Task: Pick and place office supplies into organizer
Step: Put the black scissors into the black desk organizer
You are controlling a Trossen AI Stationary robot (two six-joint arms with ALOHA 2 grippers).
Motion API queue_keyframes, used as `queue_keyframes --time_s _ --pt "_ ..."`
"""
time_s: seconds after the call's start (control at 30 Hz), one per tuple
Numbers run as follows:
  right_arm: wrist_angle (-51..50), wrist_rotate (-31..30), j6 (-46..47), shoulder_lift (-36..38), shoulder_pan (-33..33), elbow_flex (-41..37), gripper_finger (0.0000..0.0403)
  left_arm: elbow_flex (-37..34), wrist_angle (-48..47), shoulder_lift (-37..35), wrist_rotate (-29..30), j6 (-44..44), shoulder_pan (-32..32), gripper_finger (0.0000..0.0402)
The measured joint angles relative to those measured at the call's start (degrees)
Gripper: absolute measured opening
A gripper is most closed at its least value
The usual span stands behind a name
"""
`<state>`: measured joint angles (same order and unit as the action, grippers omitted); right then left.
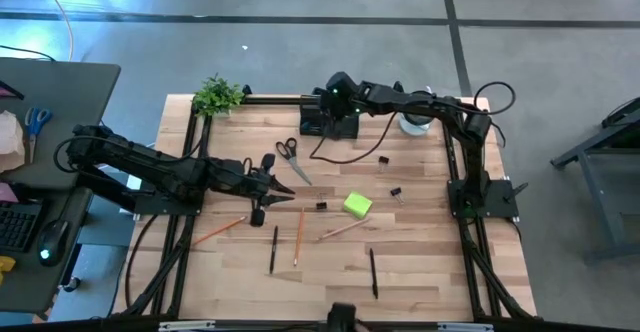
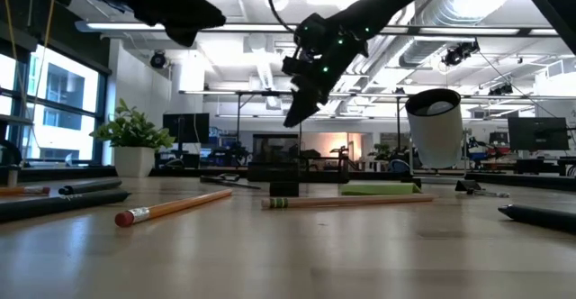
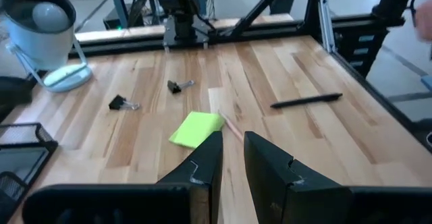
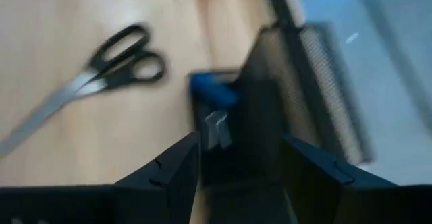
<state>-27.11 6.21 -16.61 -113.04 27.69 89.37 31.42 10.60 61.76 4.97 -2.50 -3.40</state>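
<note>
The black mesh organizer (image 1: 336,126) stands at the table's far edge. My right gripper (image 4: 239,146) hovers open above it (image 2: 300,105). The right wrist view shows the organizer's mesh wall (image 4: 317,82), with a blue eraser (image 4: 212,89) and a binder clip (image 4: 216,129) inside. The black-handled scissors (image 1: 290,158) lie flat beside the organizer. The lime-green sticky-note pad (image 1: 357,205), binder clips (image 1: 383,160) (image 1: 396,194) (image 1: 321,206), pencils (image 1: 220,230) (image 1: 298,234) (image 1: 342,230) and pens (image 1: 273,249) (image 1: 373,272) lie scattered on the wood. My left gripper (image 1: 270,187) is left of centre. It points toward the pad (image 3: 196,128), with a narrow gap between its fingers (image 3: 231,137).
A small white desk lamp stands right of the organizer, and a small potted plant (image 1: 217,94) is at the far left corner. A black frame (image 1: 462,162) borders the table's sides. Bare wood lies along the near edge.
</note>
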Motion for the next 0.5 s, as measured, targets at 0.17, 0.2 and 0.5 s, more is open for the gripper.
queue_keyframes --time_s 0.17,0.2,0.5 --pt "-11.97 9.65 4.33 0.16 -3.00 -0.02 0.0183 0.00 0.07 0.00 0.24 0.00 0.00 0.0053" --pt "-13.27 10.84 4.97 0.16 -3.91 -0.55 0.0182 0.00 0.35 0.00 0.24 0.00 0.00 0.0053" --pt "-29.52 3.52 10.47 0.16 -13.55 -2.13 0.0167 0.00 -0.14 0.00 -0.86 2.96 -0.15 0.0053"
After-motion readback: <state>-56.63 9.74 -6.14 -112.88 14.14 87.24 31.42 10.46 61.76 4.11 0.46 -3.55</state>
